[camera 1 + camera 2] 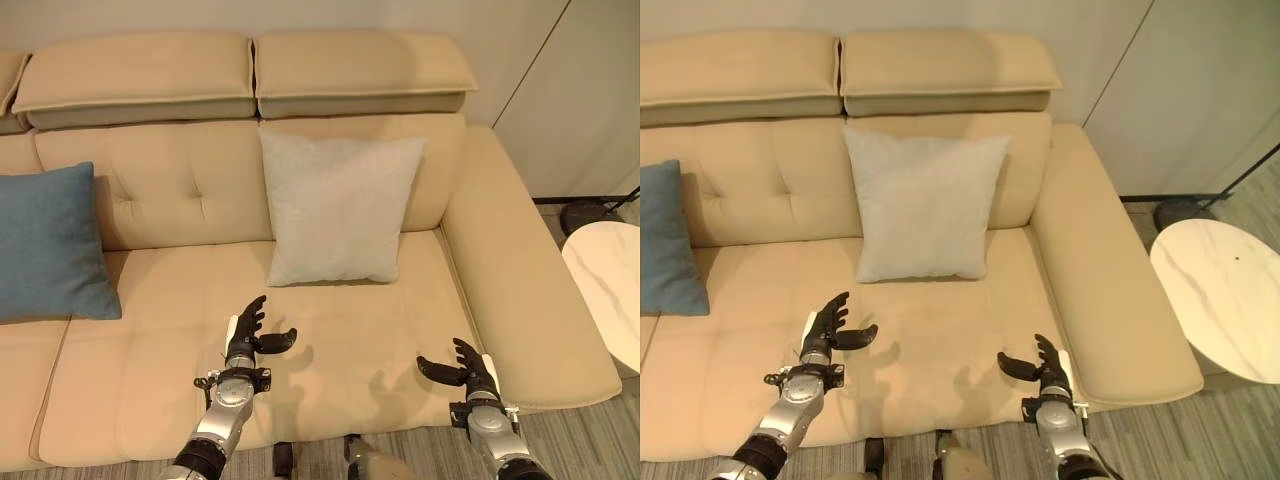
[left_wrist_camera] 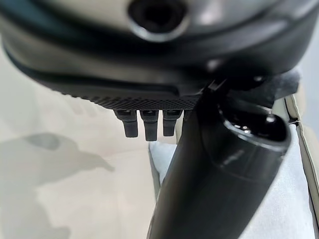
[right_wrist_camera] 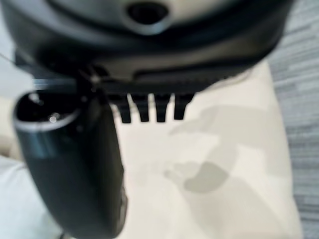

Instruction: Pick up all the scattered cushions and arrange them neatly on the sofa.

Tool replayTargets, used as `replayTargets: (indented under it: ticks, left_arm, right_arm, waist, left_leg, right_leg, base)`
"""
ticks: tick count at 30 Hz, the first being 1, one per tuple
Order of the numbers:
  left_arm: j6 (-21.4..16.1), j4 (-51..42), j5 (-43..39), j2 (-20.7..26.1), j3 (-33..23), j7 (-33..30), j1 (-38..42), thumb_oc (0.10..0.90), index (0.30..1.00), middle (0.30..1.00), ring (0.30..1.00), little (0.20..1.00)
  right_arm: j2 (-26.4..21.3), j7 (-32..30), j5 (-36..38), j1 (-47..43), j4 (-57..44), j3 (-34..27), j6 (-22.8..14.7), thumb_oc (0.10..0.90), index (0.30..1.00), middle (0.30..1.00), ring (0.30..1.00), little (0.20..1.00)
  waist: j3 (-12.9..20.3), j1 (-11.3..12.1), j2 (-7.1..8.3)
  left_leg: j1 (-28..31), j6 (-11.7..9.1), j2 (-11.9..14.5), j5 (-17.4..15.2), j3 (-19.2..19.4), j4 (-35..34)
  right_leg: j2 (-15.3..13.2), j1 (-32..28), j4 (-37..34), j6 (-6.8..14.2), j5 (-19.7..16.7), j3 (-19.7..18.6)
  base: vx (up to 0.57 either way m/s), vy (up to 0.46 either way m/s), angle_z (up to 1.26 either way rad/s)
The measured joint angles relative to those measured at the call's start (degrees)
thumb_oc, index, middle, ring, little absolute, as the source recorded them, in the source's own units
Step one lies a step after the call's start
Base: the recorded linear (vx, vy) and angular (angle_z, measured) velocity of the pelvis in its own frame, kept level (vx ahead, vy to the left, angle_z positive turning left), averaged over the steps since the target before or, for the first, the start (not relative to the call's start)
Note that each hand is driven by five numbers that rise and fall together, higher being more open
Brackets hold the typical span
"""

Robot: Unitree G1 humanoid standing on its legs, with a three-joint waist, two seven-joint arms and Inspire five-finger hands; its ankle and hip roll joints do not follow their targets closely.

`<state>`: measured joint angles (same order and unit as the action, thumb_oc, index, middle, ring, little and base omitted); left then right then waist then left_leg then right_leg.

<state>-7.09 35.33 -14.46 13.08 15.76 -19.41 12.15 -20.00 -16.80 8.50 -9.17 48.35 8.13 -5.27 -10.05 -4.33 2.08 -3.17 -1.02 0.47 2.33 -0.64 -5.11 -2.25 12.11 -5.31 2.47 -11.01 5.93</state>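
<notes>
Against the tufted backrest of the cream leather sofa [image 1: 330, 390], a pale grey square fabric cushion [image 1: 335, 208] is stood upright, its lower edge resting on the seat, near the right armrest. Further left, a blue square fabric cushion [image 1: 45, 243] is leaned against the backrest, partly cut off by the view's edge; the two cushions are kept well apart. Two padded headrests are seen along the sofa's top.

Left hand [image 1: 245, 338] is held above the front of the seat, below the grey cushion and not touching it; fingers are spread and raised, thumb stuck out sideways, nothing gripped. Right hand [image 1: 468, 369] is held above the seat's front right corner, just beside the armrest; fingers are loosely extended, thumb apart, nothing gripped. In both wrist views straight fingertips are shown over bare cream upholstery.

A round white marble-patterned side table [image 1: 1225, 300] is stood on grey striped flooring [image 1: 1200, 440], right of the armrest
</notes>
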Motion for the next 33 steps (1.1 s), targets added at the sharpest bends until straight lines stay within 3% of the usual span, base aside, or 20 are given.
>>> replayTargets:
  ticks: [9, 16, 24, 25, 26, 27, 33]
  left_arm:
    - [-0.02, 4.42, 0.04, 1.11, 2.13, -7.63, 15.07, 0.8, 0.9, 0.9, 0.9, 0.9]
    - [-0.02, 7.65, 0.1, 2.74, 2.24, -9.16, 25.34, 0.8, 0.9, 0.9, 0.9, 0.9]
    - [0.08, 16.29, 0.04, 4.72, 2.3, -12.61, 35.16, 0.8, 0.9, 0.9, 0.9, 0.9]
    - [0.12, 17.17, 0.04, 4.81, 2.23, -12.85, 35.87, 0.527, 0.491, 0.491, 0.491, 0.491]
    - [0.12, 17.83, 0.0, 4.94, 2.23, -12.88, 36.41, 0.527, 0.491, 0.491, 0.491, 0.491]
    - [0.11, 18.18, -0.01, 5.59, 2.24, -12.87, 37.36, 0.4, 0.3, 0.3, 0.3, 0.3]
    - [0.12, 18.18, -0.18, 7.79, 1.45, -12.96, 38.36, 0.4, 0.3, 0.3, 0.3, 0.3]
  right_arm:
    - [0.27, -1.44, 0.88, -5.72, -0.02, 3.96, 0.15, 0.8, 0.9, 0.9, 0.9, 0.9]
    - [0.15, -3.54, 2.25, -12.43, -2.2, 4.66, -1.1, 0.8, 0.9, 0.9, 0.9, 0.9]
    - [0.13, -4.21, 3.37, -15.04, -4.8, 5.21, -2.75, 0.8, 0.9, 0.9, 0.9, 0.9]
    - [0.12, -4.27, 3.38, -15.08, -4.8, 5.23, -3.06, 0.8, 0.9, 0.9, 0.9, 0.9]
    - [0.11, -4.45, 3.42, -14.84, -4.82, 5.23, -3.15, 0.8, 0.9, 0.9, 0.9, 0.9]
    - [0.03, -4.54, 3.49, -14.64, -5.14, 5.22, -3.75, 0.8, 0.9, 0.9, 0.9, 0.9]
    - [-0.68, -4.49, 3.59, -12.21, -6.13, 6.12, -4.11, 0.8, 0.9, 0.9, 0.9, 0.9]
  waist:
    - [-2.25, -1.62, -1.12]
    - [-4.71, -3.49, -1.56]
    - [-6.64, -4.29, -2.33]
    - [-6.65, -4.35, -2.33]
    - [-6.67, -4.55, -2.3]
    - [-6.73, -5.01, -2.19]
    - [-6.93, -6.23, -1.83]
  left_leg:
    - [-9.04, -0.99, -0.06, 1.24, 0.01, 0.05]
    - [-14.28, -1.22, 0.16, 1.56, 0.33, 0.07]
    - [-16.69, -1.24, 0.06, 1.57, 0.23, 0.06]
    - [-16.8, -1.24, 0.06, 1.57, 0.2, 0.06]
    - [-16.88, -1.24, 0.06, 1.57, 0.21, 0.06]
    - [-17.47, -1.24, -0.02, 1.57, 0.13, 0.05]
    - [-18.19, -1.26, -0.17, 1.59, 0.23, 0.05]
  right_leg:
    - [0.05, 9.12, 0.02, -1.52, -1.71, 0.05]
    - [0.3, 14.53, 0.05, -2.22, -2.5, -0.27]
    - [0.18, 16.82, 0.07, -2.36, -2.59, 0.06]
    - [0.18, 16.88, 0.06, -2.36, -2.59, 0.1]
    - [0.18, 16.98, 0.06, -2.36, -2.59, 0.09]
    - [0.08, 17.49, 0.06, -2.36, -2.59, 0.16]
    - [-0.05, 18.23, 0.06, -2.35, -2.59, 0.11]
  base:
    - [-0.01, -0.043, 0.01]
    - [0.01, -0.009, -0.03]
    - [0.0, 0.0, 0.0]
    - [0.0, 0.0, 0.0]
    - [0.01, -0.017, 0.04]
    - [0.01, -0.006, 0.04]
    - [0.02, -0.01, 0.0]
